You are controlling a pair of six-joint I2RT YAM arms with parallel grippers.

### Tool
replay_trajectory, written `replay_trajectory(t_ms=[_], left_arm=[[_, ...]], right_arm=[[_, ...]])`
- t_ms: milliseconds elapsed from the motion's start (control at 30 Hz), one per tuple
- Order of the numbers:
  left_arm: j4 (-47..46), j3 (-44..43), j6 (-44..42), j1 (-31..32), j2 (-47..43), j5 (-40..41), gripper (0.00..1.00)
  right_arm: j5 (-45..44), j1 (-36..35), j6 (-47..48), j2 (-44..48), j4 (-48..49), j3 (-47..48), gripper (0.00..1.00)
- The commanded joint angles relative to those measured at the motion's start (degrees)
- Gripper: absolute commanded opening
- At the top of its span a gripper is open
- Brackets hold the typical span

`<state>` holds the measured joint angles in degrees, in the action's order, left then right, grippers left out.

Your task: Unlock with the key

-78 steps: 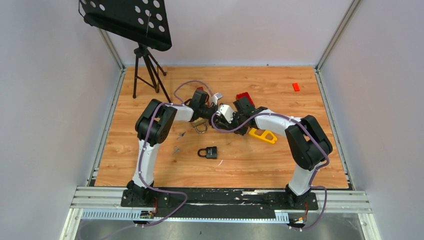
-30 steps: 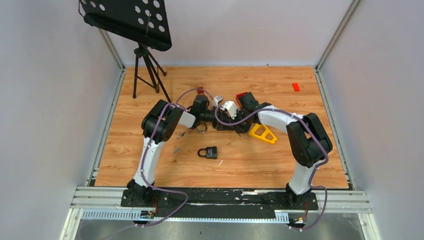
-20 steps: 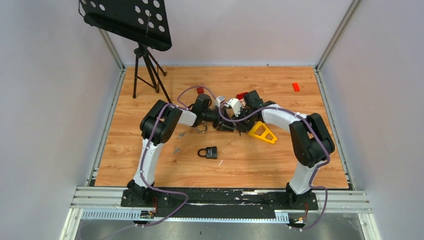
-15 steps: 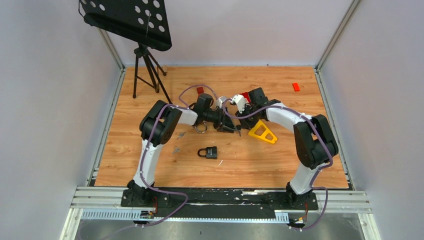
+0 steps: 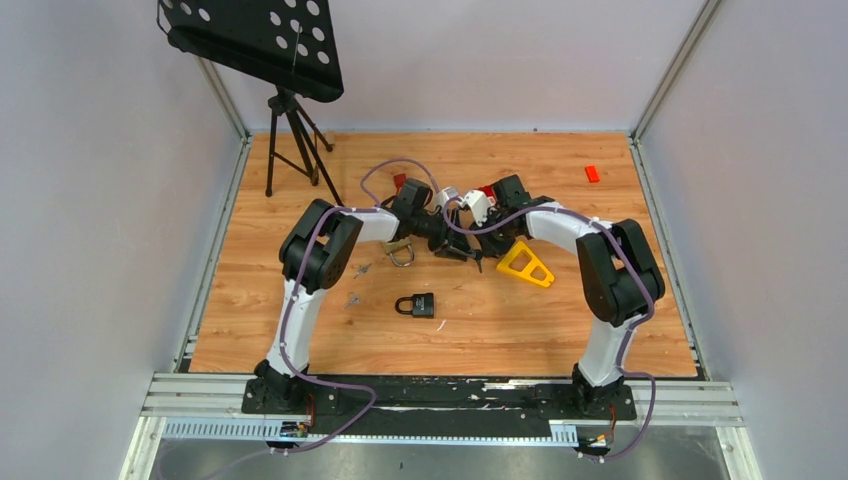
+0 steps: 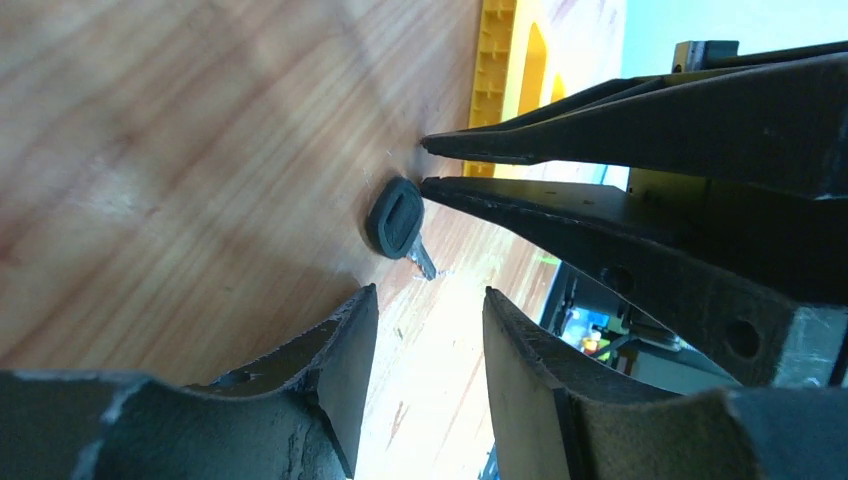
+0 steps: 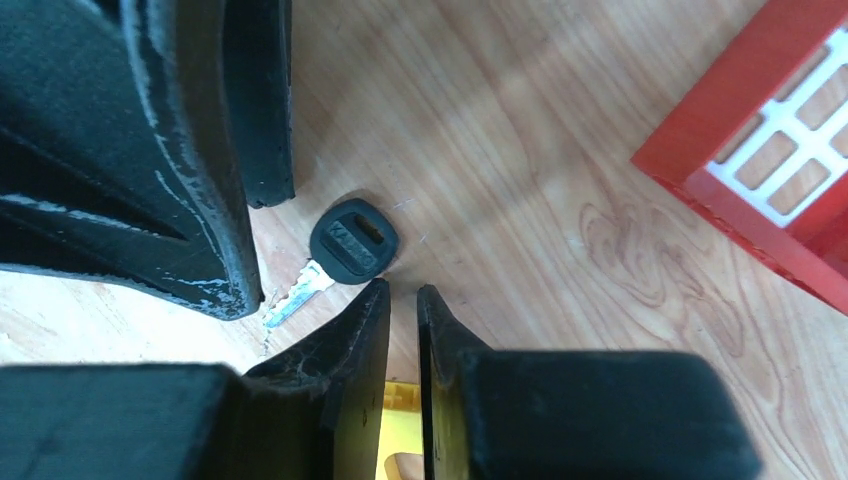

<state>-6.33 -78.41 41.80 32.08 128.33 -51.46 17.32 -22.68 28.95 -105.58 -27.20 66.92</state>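
Observation:
A key with a black head (image 7: 352, 243) lies flat on the wood floor, its blade pointing toward the left gripper. My right gripper (image 7: 402, 287) has its tips just beside the key head, jaws a narrow gap apart with only floor between them. My left gripper (image 6: 428, 293) faces it, open and empty, the key (image 6: 398, 218) a little beyond its tips. In the top view a brass padlock (image 5: 401, 250) lies under the left arm and a black padlock (image 5: 418, 304) lies nearer the front.
A yellow triangular piece (image 5: 526, 264) lies right of the grippers. A red frame piece (image 7: 770, 170) sits close behind the right wrist, and small red blocks (image 5: 592, 173) lie farther back. Loose small keys (image 5: 352, 298) lie left; a tripod stand (image 5: 290, 140) is back left.
The right wrist has shifted a little back and right, fingertips still meeting over the floor. The right jaws have parted slightly; the left jaws have narrowed a touch.

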Motion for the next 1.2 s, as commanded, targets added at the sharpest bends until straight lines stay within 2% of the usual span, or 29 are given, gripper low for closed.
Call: replay_trajectory(t_ms=[0,167,500,867,1167], left_arm=[[4.1,-1.4,-3.5,-0.7,1.3,7.8,0.53],[3.5,-1.2,-2.1,-0.7,2.3,9.4,0.52],[1.4,0.9,-1.0,-0.2,2.5,10.0,0.45],[0.7,4.5,-2.4,0.7,1.7,9.5,0.46],[-4.6,7.6,2.3,0.9,0.8,7.2,0.47]], right_arm=[[-1.2,-0.6,-1.1,-1.6,0.0,2.5,0.17],[0.3,-1.3,-2.0,-2.3,-0.4,2.4,0.13],[4.9,-1.9,-4.8,-3.5,-1.7,4.1,0.09],[6.2,-1.9,-5.9,-4.4,-2.5,5.2,0.07],[7.4,-1.9,-8.5,-5.7,-2.5,5.5,0.05]])
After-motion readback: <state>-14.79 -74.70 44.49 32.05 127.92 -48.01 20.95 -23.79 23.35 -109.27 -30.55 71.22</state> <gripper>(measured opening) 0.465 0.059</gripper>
